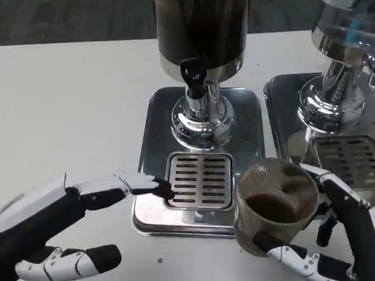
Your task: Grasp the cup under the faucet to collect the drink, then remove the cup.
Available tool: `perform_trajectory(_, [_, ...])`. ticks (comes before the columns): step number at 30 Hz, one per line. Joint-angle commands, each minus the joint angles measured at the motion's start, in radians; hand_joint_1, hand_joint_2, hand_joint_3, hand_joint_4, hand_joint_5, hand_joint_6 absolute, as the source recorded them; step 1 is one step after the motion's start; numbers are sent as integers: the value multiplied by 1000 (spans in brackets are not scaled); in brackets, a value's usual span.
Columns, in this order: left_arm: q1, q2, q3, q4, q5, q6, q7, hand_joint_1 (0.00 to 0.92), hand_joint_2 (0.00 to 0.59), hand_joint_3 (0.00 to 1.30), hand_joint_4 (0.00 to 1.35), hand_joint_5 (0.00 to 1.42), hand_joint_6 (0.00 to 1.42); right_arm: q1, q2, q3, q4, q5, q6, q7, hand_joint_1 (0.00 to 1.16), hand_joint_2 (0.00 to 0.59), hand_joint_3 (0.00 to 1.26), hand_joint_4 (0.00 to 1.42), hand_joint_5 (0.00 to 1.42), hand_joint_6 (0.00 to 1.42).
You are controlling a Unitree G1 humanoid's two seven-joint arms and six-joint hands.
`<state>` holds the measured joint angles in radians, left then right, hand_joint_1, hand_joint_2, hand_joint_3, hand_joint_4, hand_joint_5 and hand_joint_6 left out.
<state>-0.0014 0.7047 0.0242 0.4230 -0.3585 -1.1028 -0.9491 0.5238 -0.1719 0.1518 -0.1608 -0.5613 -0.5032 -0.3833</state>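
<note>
The right hand [331, 234] grips the clear ribbed plastic cup [276, 205] of dark drink (collecting looks done), near-right of the slotted steel drip tray [199, 181]; next, set it steadily on the white table [60, 109].

A white surface [66, 109] carries two shiny metal drip trays side by side, one [151, 148] under the dark dispenser at centre, the other [279, 120] at the right edge beside it.

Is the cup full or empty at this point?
Partly filled: dark drink shows in the lower part of the clear cup, held upright by the right hand, off the drip grate.
</note>
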Motion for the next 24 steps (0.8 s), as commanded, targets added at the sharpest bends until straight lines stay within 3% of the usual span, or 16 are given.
perform_trajectory(1, [3,20,7,1,-7,-3,-9,0,199,259,161,143,180,-5,4,-7,-32,13,-42,-4,649,232,601,689,820,1112])
perform_trajectory(16, [-5,26,26,16,50,-142,35,0,196,252,151,108,126,-1,2,-18,-37,19,-47,5,652,232,604,693,820,1114])
perform_trajectory(24, [-9,38,18,34,65,-170,69,0,196,251,141,89,111,-1,2,-20,-36,19,-49,4,653,232,608,698,826,1114])
